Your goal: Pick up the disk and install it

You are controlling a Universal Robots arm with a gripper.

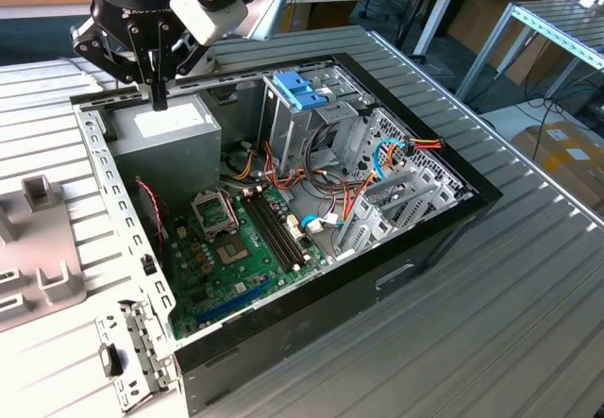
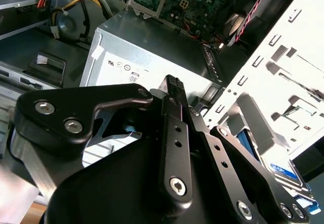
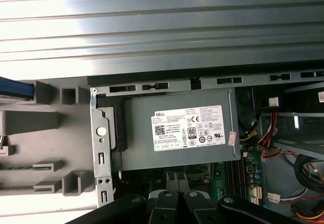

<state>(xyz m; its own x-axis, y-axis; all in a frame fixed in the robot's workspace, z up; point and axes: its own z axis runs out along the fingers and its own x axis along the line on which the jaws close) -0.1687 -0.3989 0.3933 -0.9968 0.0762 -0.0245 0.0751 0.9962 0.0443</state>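
My gripper hangs over the back left corner of the open computer case, just above the grey power supply. Its black fingers are pressed together with nothing between them, as both wrist views show. The disk shows as a blue-edged slab resting in a grey holder outside the case wall. In the second wrist view the disk's blue label and light-blue frame peek out behind the gripper body. The gripper is apart from the disk.
Inside the case lie the green motherboard, bundles of coloured cables and a metal drive cage topped by light-blue plastic. The perforated case wall stands between the power supply and the grey holder blocks. Ribbed metal table surrounds everything.
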